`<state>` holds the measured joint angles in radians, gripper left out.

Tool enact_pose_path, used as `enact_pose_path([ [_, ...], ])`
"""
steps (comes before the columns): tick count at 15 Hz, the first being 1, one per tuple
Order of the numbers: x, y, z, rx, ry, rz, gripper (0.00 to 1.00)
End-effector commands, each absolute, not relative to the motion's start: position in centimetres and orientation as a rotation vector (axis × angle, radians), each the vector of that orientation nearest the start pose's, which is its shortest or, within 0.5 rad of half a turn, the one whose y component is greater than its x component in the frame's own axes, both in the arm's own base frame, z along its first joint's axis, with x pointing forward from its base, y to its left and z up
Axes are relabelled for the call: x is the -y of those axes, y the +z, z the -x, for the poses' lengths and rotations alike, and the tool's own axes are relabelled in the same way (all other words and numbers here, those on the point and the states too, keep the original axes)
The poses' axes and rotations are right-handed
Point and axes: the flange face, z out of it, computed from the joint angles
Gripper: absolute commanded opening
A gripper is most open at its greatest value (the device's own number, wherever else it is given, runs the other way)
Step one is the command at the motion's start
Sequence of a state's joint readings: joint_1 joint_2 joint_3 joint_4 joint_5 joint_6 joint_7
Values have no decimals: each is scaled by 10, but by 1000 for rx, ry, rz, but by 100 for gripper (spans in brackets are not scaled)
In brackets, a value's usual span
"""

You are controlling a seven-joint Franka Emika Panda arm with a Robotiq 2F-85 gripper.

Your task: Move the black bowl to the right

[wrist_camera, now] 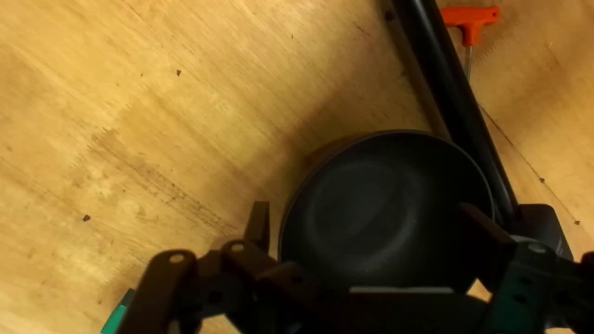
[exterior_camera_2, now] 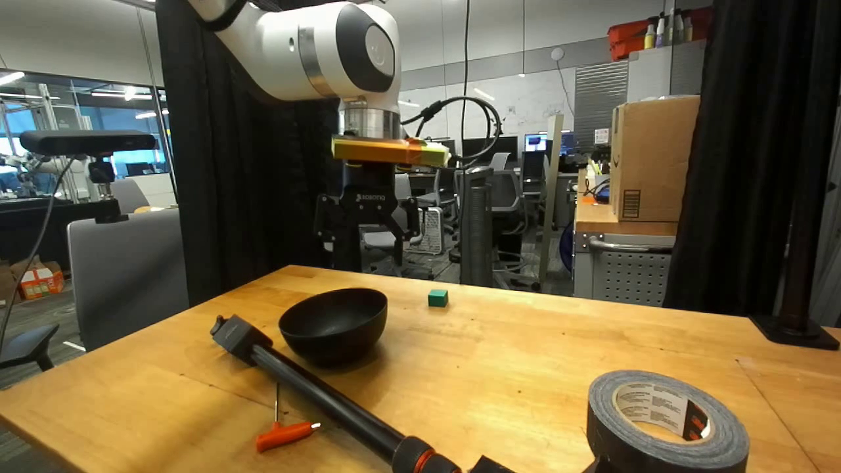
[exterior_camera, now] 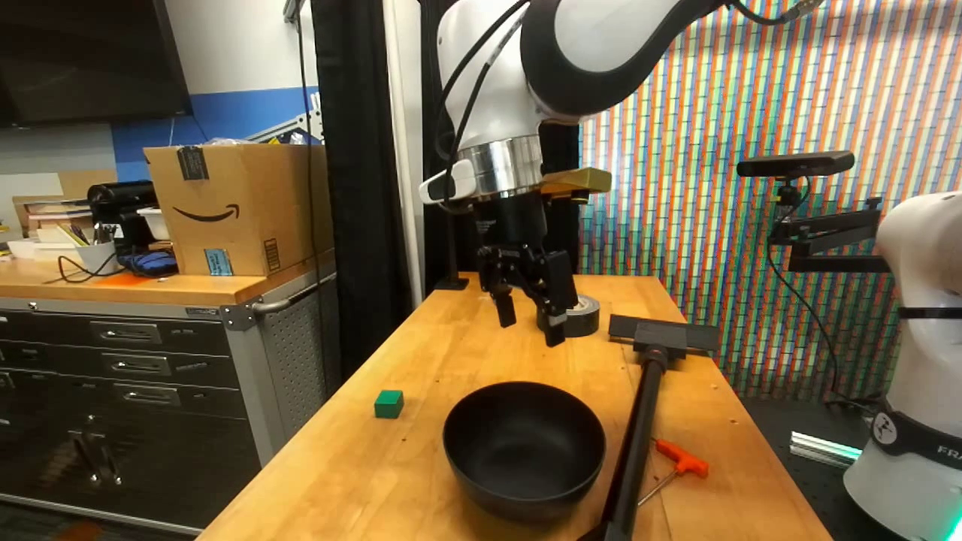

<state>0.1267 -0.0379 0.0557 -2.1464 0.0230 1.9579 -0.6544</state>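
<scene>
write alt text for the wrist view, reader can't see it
A black bowl sits on a wooden table, seen from above, partly hidden by the open tool at the bottom. A black pole runs beside the bowl, an orange T-handle beyond; part of a green block shows lower left.

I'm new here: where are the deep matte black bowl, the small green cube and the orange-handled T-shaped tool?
Deep matte black bowl (exterior_camera: pixel 524 449): in an exterior view, on its inside.
Small green cube (exterior_camera_2: pixel 437 299): in an exterior view, on its front face.
Orange-handled T-shaped tool (wrist_camera: pixel 470 28): wrist view, on its handle.
</scene>
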Motion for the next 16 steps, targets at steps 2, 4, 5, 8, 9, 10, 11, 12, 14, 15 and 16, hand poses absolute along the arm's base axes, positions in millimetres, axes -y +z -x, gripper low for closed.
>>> enact_pose_path([
  [2,-79,370,-505,1233,261,2822,100],
  [4,-83,354,-503,1244,311,2825,100],
  [5,-85,344,-503,1253,337,2825,100],
  [8,-94,323,-502,1282,400,2822,100],
  [9,-96,318,-502,1287,417,2820,100],
  [10,-98,312,-503,1291,433,2820,100],
  [11,-100,307,-502,1298,448,2820,100],
  [12,-102,305,-502,1305,460,2822,100],
  [14,-105,302,-501,1313,477,2821,100],
  [15,-106,301,-501,1314,480,2823,100],
  [16,-107,301,-501,1315,479,2825,100],
])
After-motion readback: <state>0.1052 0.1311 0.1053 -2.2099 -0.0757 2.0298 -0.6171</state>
